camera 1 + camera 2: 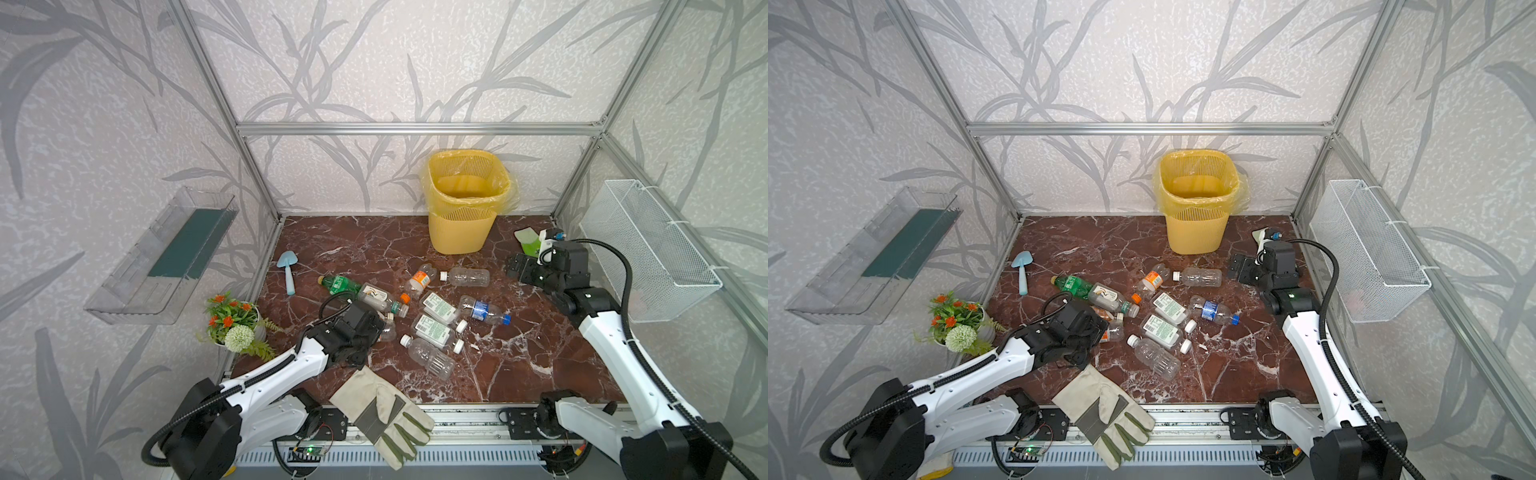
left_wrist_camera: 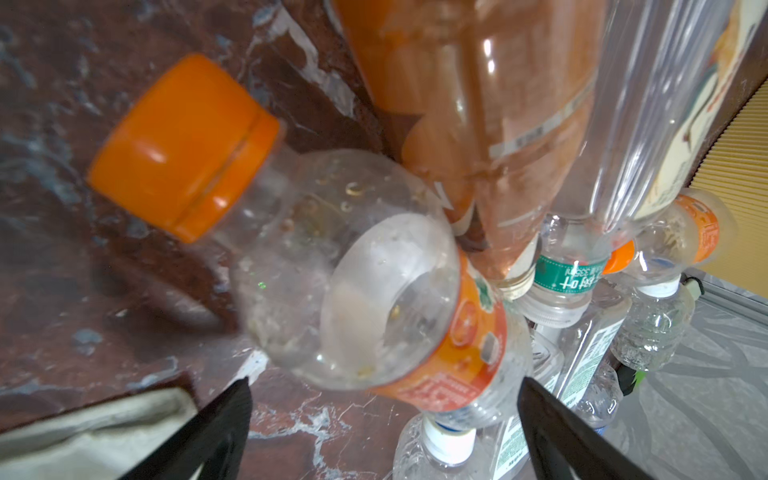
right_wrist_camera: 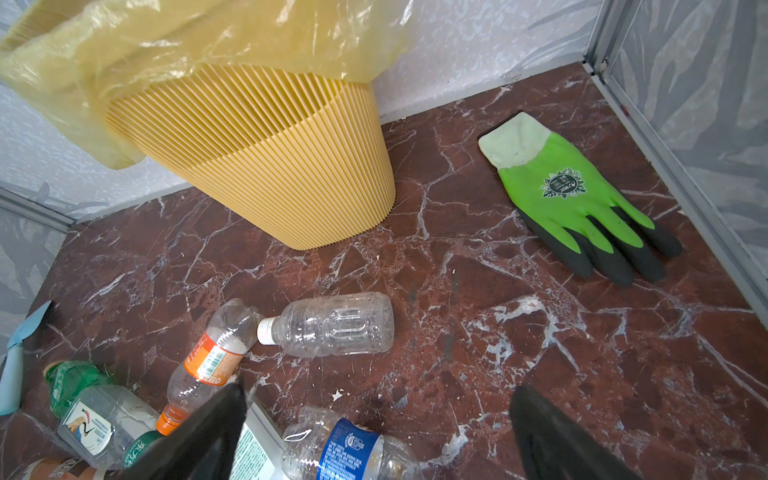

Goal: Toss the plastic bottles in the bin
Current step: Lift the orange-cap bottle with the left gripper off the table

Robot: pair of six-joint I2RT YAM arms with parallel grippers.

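Observation:
Several plastic bottles lie scattered mid-floor in both top views: a green one (image 1: 338, 283), a clear white-capped one (image 1: 469, 277), a blue-labelled one (image 1: 482, 309) and white-labelled ones (image 1: 438, 307). The yellow bin (image 1: 467, 199) stands upright at the back wall. My left gripper (image 2: 384, 384) is open, low over the left of the pile, with an orange-capped, orange-labelled bottle (image 2: 374, 291) just ahead of its fingers, untouched. My right gripper (image 3: 378, 388) hangs open right of the pile, above the blue-labelled bottle (image 3: 345, 449), near the bin's ribbed side (image 3: 270, 166).
A beige work glove (image 1: 382, 415) lies at the front edge. A green glove (image 3: 569, 195) lies in the back right corner. A blue trowel (image 1: 286, 270) and a potted plant (image 1: 232, 320) are at the left. A clear tray (image 1: 166, 257) and a white wire basket (image 1: 648, 249) hang on the side walls.

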